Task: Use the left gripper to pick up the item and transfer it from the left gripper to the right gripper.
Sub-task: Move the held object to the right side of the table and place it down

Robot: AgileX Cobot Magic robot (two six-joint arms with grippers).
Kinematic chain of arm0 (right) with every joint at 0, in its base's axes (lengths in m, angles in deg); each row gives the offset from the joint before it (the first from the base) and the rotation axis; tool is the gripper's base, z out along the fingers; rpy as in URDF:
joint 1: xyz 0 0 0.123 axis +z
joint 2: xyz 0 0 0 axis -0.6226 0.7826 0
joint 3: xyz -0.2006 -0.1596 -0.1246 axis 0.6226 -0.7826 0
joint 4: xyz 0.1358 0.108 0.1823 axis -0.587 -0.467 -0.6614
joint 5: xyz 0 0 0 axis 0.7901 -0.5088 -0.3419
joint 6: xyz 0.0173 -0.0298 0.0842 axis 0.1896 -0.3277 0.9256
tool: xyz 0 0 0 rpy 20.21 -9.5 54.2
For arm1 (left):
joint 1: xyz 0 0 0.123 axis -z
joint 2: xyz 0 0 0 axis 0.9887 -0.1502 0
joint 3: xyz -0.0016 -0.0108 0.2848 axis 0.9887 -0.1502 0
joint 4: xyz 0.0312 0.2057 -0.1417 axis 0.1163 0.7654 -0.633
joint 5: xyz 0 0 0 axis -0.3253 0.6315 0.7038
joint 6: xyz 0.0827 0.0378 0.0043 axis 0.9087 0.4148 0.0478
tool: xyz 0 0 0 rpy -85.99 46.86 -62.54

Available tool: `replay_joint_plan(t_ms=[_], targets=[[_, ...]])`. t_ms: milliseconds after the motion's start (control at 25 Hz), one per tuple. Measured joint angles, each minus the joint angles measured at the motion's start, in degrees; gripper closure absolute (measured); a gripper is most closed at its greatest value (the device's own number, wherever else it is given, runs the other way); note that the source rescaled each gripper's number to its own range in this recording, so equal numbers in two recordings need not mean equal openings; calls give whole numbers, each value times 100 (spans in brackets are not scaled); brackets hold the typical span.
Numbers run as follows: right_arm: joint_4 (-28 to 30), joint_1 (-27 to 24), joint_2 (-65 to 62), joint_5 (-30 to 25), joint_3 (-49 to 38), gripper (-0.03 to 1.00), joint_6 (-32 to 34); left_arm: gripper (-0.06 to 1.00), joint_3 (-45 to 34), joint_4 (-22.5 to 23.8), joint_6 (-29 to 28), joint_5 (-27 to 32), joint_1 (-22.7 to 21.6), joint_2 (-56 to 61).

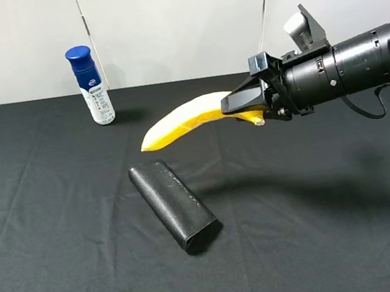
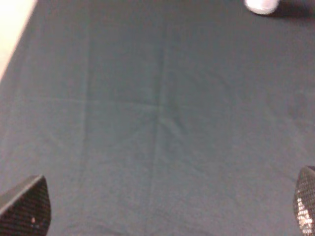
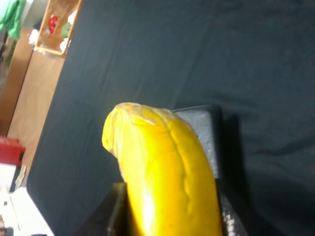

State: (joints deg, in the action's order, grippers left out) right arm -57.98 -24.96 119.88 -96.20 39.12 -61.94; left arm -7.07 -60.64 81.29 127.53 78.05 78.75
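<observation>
The item, a curved yellow banana [image 1: 184, 118], hangs in the air above the black cloth, its free end pointing left. My right gripper [image 1: 239, 108] reaches in from the right and is shut on the banana's right end. The right wrist view fills with the banana [image 3: 167, 182] between the black fingers [image 3: 116, 216]. My left gripper [image 2: 165, 211] is open, its two mesh-textured fingertips [image 2: 27, 206] far apart over bare cloth with nothing between them. The left arm does not show in the exterior high view.
A black oblong case [image 1: 174, 205] lies on the cloth below the banana and shows behind it in the right wrist view [image 3: 202, 132]. A blue-capped white bottle [image 1: 91, 86] stands at the back left. The black tablecloth [image 1: 66, 266] covers the table.
</observation>
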Motion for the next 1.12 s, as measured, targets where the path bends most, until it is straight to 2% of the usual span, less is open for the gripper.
replay_joint_plan(t_ms=[200, 400, 440, 600, 760, 920, 1120], targets=[[212, -121, 0, 317, 0, 93, 695, -4, 0, 0, 0, -4, -279, 58], [963, -838, 0, 420, 126, 93, 1613, -4, 0, 0, 0, -12, -290, 141], [963, -838, 0, 420, 126, 93, 1613, -4, 0, 0, 0, -12, -297, 141], [1726, -1380, 0, 420, 309, 93, 2176, -4, 0, 0, 0, -12, -297, 141], [2177, -2000, 11, 394, 370, 93, 2495, -4, 0, 5, 0, -12, -297, 141], [2501, -2482, 339, -183, 610, 93, 2561, -4, 0, 5, 0, -12, -297, 141], [2902, -2665, 1020, -848, 1099, 93, 2606, -4, 0, 5, 0, -12, -297, 141]])
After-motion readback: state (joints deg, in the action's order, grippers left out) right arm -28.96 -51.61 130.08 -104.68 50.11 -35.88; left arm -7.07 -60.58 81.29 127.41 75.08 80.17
